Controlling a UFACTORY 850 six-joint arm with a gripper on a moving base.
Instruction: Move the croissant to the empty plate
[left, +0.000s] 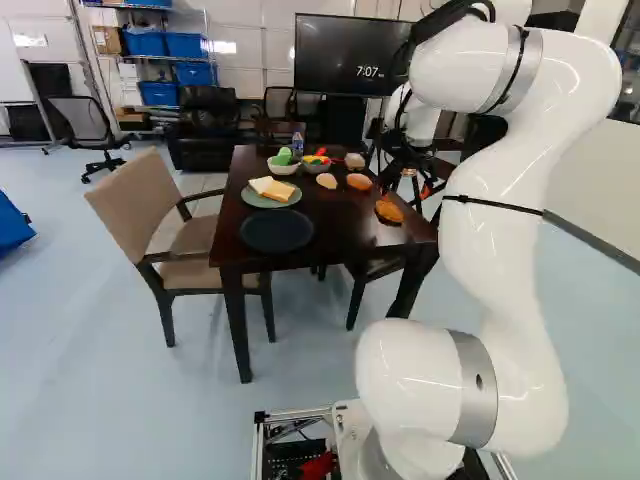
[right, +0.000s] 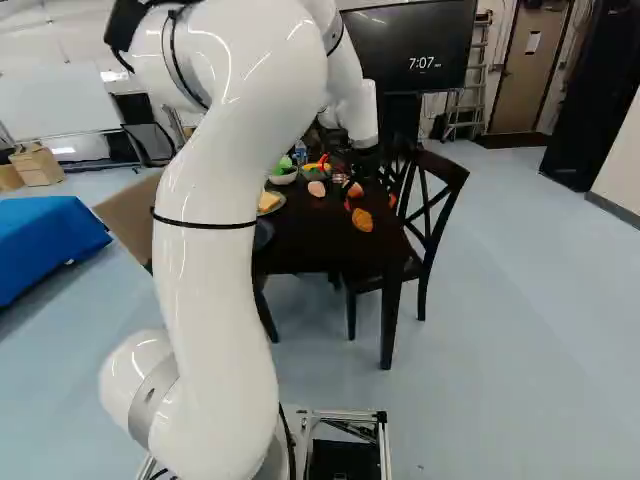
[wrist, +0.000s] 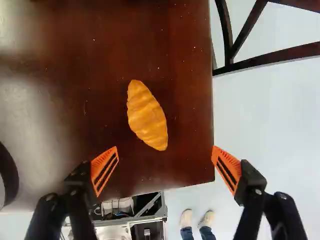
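Note:
The gripper (right: 369, 202) hangs over the table's near right part in the right base view. In the wrist view the gripper (wrist: 165, 147) is open, its orange pads far apart with nothing held. The golden-brown croissant (wrist: 148, 115) lies on the bare tabletop just ahead of the fingers, slanted and nearer one of them. It also shows as the croissant (left: 390, 210) near the table's right edge in the left base view. The empty dark plate (left: 277, 231) sits at the table's near left; part of its rim (wrist: 7, 175) shows beyond one finger in the wrist view.
A green plate (left: 251, 199) with bread slices stands behind the dark plate. Farther back are two bowls, a bottle (left: 298, 142) and several loose food pieces. A beige chair (left: 150, 205) stands at the table's left, a dark wooden chair (right: 437, 190) at its right.

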